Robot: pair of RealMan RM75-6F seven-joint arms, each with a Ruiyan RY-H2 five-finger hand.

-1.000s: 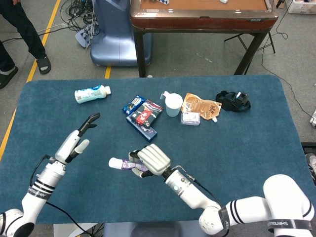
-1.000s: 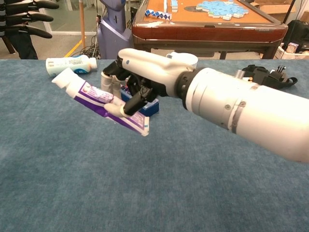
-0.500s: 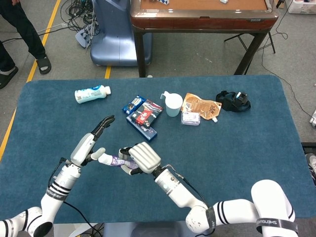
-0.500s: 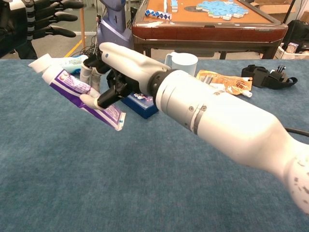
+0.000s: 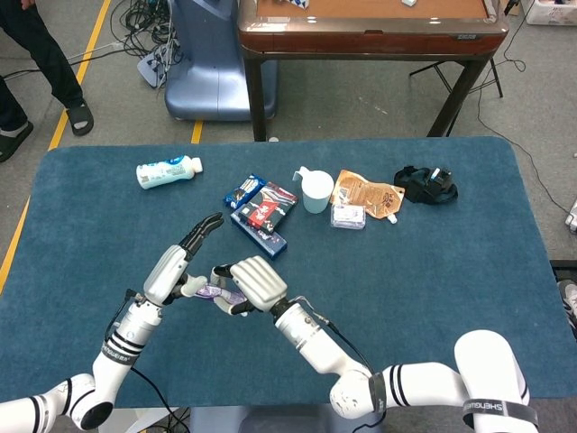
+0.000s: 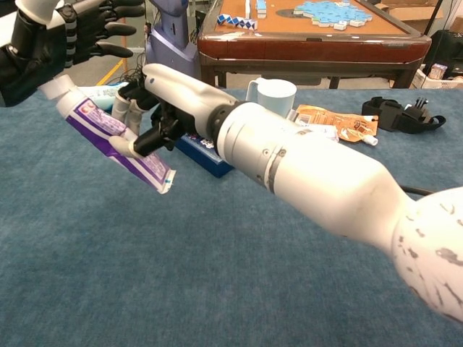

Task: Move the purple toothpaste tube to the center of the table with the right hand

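Purple toothpaste tube (image 6: 116, 141): grasped aloft by right hand (image 5: 251, 283) left of worktop's centre, centre placement outstanding; left hand (image 5: 180, 257) fingers spread, empty

- table (image 5: 469, 271): matt blue cloth, slightly napped
- purple toothpaste tube (image 6: 116, 137): glossy, smooth plastic
- right hand (image 6: 155, 108): smooth white plastic shell
- cup (image 5: 315, 191): pale plastic, probably
- far table (image 6: 311, 43): polished wood

Only "SHENGMEI"-like lettering on the right arm's band (image 5: 499, 409), barely legible
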